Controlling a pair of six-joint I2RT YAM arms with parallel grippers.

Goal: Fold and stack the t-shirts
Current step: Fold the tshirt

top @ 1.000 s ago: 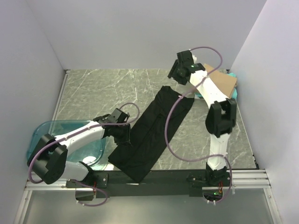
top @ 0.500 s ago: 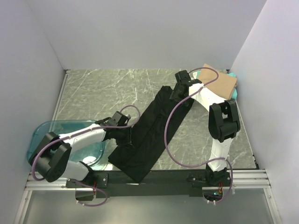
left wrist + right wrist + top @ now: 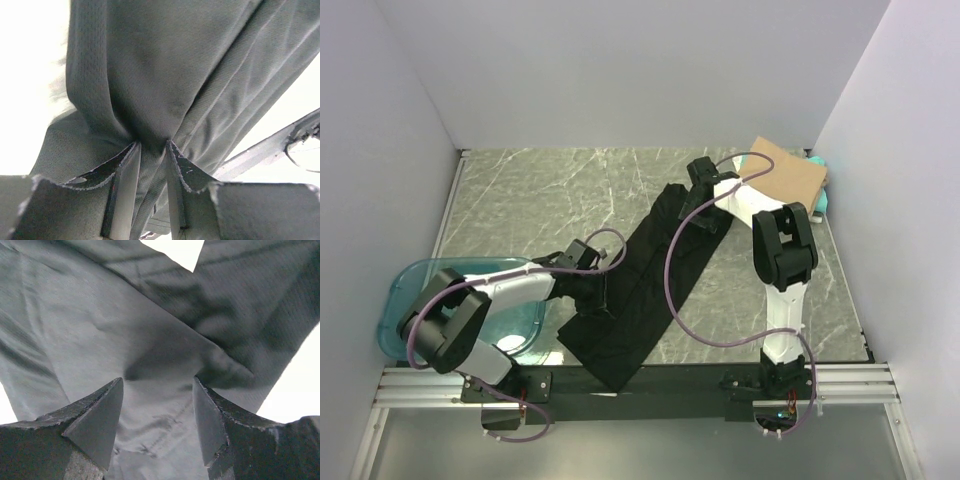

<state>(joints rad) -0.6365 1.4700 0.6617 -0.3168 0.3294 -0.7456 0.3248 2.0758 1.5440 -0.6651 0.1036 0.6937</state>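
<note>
Black t-shirt lies on marble surface as long diagonal strip, near-left end at front edge, far end toward right rear.

Left gripper at strip's left edge, low on cloth. Left wrist view: gripper fingers nearly together, bunched fold of t-shirt lying between and below them.

Right gripper over far end of strip. Right wrist view: gripper fingers spread apart, t-shirt spanning gap beneath them, nothing pinched.

Blue translucent bin at near left. Tan folded item at right rear corner, close to strip's far end.
</note>
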